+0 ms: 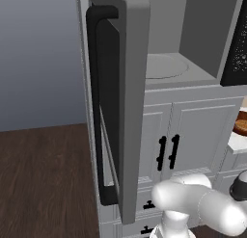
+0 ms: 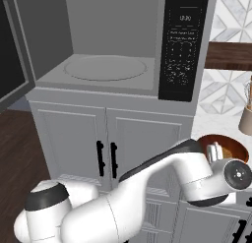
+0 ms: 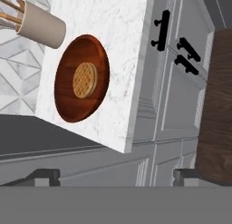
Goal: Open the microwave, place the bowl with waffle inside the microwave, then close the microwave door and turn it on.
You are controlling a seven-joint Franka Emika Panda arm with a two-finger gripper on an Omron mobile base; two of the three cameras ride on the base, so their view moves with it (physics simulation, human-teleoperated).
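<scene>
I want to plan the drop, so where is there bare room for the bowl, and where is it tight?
The microwave cavity is bare, turntable included, bordered by the open microwave door and control panel. The marble counter is crowded: the bowl with waffle sits close to a beige utensil holder.

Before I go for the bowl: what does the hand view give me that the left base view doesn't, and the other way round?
Hand view: the waffle lying in the whole bowl on the marble counter, a beige utensil holder beside it, and the open gripper.

Left base view: the microwave door swung open, the bare turntable.

Both: the bowl's rim and white cabinet doors.
</scene>
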